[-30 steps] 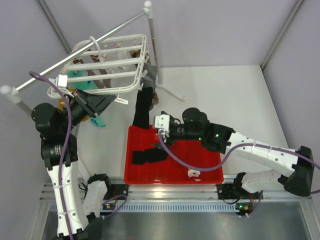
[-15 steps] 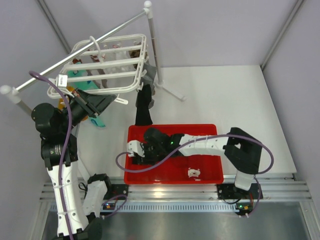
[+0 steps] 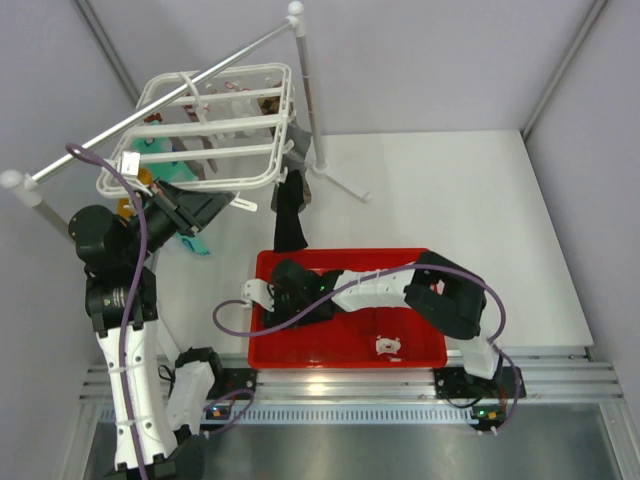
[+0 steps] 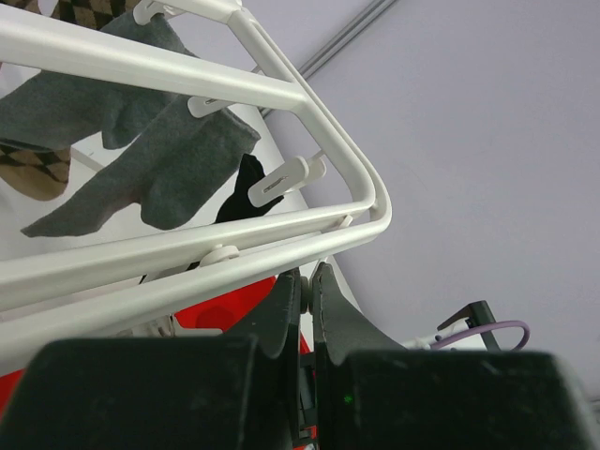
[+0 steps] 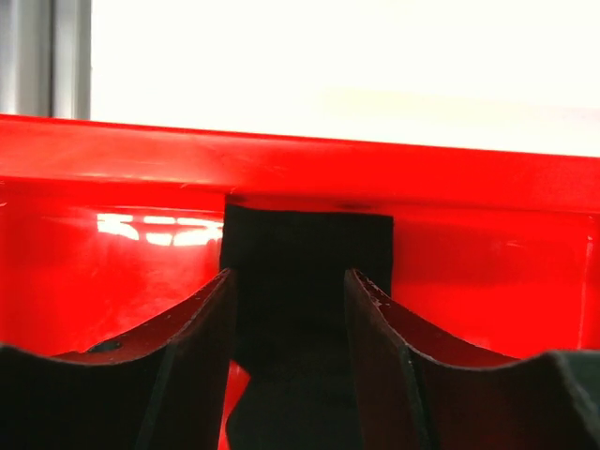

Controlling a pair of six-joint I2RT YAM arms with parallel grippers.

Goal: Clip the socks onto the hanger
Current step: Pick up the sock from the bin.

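Observation:
The white slatted hanger (image 3: 200, 135) hangs from the rail at the back left; its rim also shows in the left wrist view (image 4: 309, 103). A black sock (image 3: 290, 215) hangs from its near right corner. My left gripper (image 3: 232, 202) sits under that rim, shut on a small clip part (image 4: 308, 284). A second dark, near-black sock (image 3: 312, 312) lies in the red tray (image 3: 425, 352). My right gripper (image 3: 272, 305) is low at the tray's left end, open, with this sock (image 5: 305, 253) between its fingers. No dark red sock shows.
The metal rail (image 3: 170, 95) on white-capped poles crosses above the hanger, with one pole foot (image 3: 345, 188) on the table. Grey socks (image 4: 173, 173) and a brown patterned sock (image 4: 33, 169) hang on the hanger. A teal sock (image 3: 196, 240) hangs near my left arm. A small white item (image 3: 388, 346) lies in the tray.
My right arm has swung from the tray's middle to its left end and come down over the dark sock. The hanger and my left gripper have shifted slightly.

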